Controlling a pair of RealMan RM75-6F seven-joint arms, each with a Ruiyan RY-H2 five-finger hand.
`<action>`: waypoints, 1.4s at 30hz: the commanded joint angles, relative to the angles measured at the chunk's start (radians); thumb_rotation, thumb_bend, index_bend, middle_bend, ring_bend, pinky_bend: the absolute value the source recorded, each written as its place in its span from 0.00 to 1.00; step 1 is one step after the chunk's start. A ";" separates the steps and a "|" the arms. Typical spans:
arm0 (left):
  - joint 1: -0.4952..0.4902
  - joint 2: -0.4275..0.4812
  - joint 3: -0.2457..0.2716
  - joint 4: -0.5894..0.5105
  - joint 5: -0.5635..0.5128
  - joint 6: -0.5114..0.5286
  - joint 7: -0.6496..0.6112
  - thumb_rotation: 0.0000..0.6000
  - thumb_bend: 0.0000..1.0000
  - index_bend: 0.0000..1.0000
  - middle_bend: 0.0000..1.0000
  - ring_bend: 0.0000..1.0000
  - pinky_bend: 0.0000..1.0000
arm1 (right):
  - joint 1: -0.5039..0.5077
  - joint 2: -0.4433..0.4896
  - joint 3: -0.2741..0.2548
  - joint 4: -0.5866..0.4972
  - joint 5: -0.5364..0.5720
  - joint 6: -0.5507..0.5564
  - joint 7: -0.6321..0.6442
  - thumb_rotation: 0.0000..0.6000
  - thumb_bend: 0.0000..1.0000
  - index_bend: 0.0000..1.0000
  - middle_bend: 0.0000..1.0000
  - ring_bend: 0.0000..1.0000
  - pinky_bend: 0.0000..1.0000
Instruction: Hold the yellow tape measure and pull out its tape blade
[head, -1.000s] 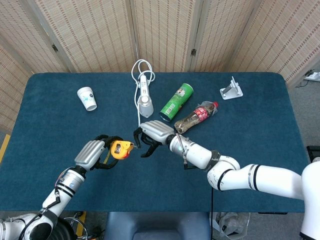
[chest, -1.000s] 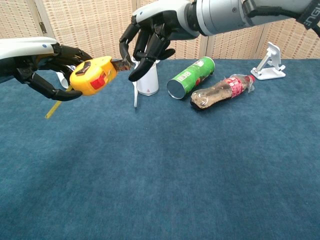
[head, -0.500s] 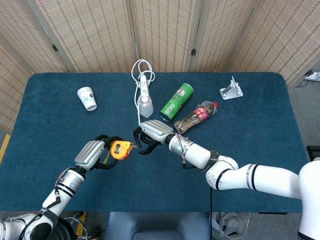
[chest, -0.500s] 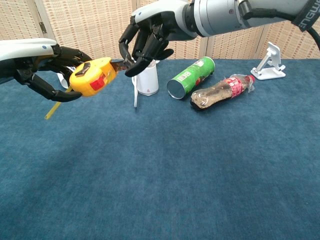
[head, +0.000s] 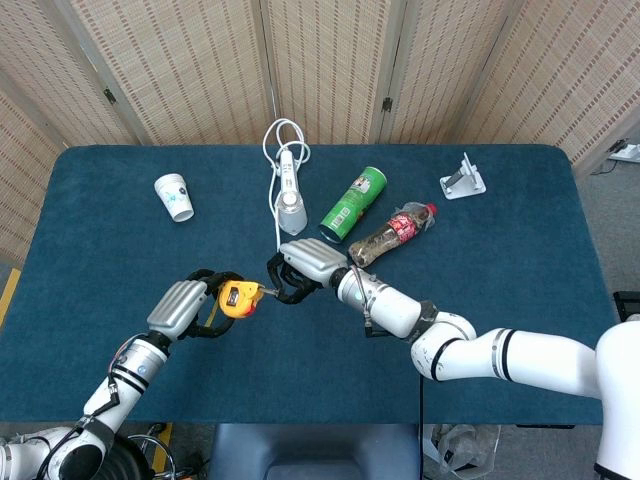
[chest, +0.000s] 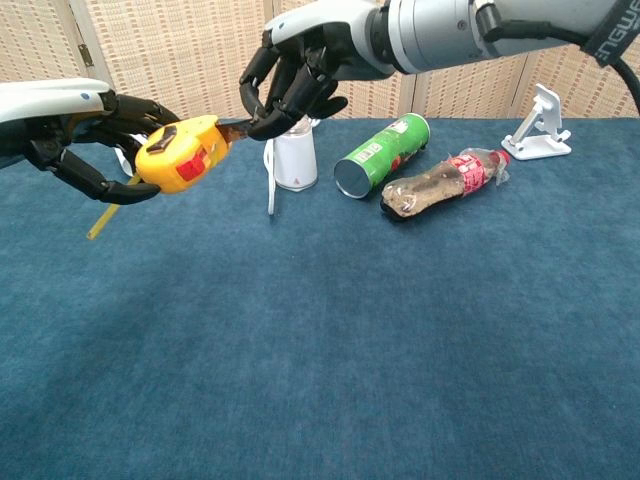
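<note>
The left hand (head: 190, 305) sat in the lower left of the head view, held above the dark blue cloth-covered table (head: 500, 250), black fingers wrapped around the yellow tape measure with the red button (chest: 182, 152). In the chest view the case hung clear of the cloth at upper left, gripped from behind and below.

The right hand (chest: 295, 80) reached in from the upper right of the chest view. Its fingers were curled in at the case's front end, fingertips closed on the short dark tab of the tape blade (chest: 237, 128). Only a stub of blade showed between case and fingertips. In the head view the two hands met just left of frame centre, nearly touching.

A thin yellow strap (chest: 105, 212) trailed down below the left hand.

Other items on the table:
- white paper cup with blue print (head: 174, 196), lying at upper left of the head view.
- white corded handheld device (head: 288, 195) with looped cable, upper centre.
- green cylindrical snack can (head: 353, 204), lying on its side.
- clear plastic bottle with red label and brown contents (head: 392, 234), lying just beside the can.
- white angled plastic stand (head: 462, 178), upper right.

Behind the table stood woven beige folding screens (head: 200, 70).
</note>
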 joint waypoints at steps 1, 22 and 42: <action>0.001 0.001 0.000 0.005 0.000 -0.002 -0.004 1.00 0.42 0.60 0.53 0.44 0.16 | -0.004 0.003 -0.001 -0.002 -0.002 0.002 0.000 1.00 0.44 0.68 0.92 1.00 0.90; 0.027 0.012 0.023 0.130 0.003 -0.060 -0.104 1.00 0.42 0.61 0.53 0.44 0.15 | -0.174 0.175 0.033 -0.144 -0.149 0.062 0.115 1.00 0.44 0.69 0.92 1.00 0.90; 0.056 0.012 0.037 0.264 0.040 -0.109 -0.205 1.00 0.42 0.62 0.53 0.43 0.15 | -0.380 0.389 0.035 -0.233 -0.373 0.137 0.339 1.00 0.44 0.70 0.92 1.00 0.90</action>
